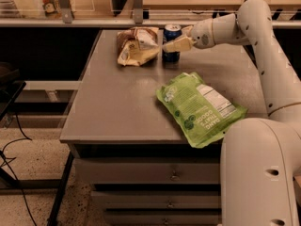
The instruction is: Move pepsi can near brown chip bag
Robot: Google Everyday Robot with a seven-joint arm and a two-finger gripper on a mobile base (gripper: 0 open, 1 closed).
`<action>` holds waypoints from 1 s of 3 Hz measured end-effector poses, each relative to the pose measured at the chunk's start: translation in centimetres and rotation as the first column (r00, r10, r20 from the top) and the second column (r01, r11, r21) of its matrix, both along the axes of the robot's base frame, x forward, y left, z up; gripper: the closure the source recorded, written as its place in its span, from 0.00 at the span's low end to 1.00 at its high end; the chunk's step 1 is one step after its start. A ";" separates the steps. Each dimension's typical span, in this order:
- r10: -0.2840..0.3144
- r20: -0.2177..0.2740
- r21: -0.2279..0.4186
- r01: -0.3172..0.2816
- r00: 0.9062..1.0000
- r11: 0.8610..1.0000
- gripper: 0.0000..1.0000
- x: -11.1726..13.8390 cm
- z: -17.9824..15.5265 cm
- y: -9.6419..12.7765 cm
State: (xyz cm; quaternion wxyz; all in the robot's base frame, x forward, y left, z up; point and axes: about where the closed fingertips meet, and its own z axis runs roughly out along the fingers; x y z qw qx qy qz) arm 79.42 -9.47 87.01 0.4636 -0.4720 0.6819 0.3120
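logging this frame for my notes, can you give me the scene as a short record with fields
gripper: at the pepsi can, reaching in from the right
pepsi can: upright, at the far side of the table, just right of the brown chip bag
brown chip bag: crumpled, lying at the far side, left of the can
green bag: lying flat, near the front right of the table
table: grey top, drawers below
task state: can sits close beside the brown chip bag
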 end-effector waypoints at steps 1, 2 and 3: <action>0.002 -0.005 -0.003 -0.002 1.000 1.000 0.00 -0.1 0.1 0.0; 0.016 -0.002 -0.004 -0.016 1.000 1.000 0.00 -0.4 0.5 0.0; 0.041 0.008 -0.013 -0.041 0.999 0.999 0.00 -1.0 1.2 -0.2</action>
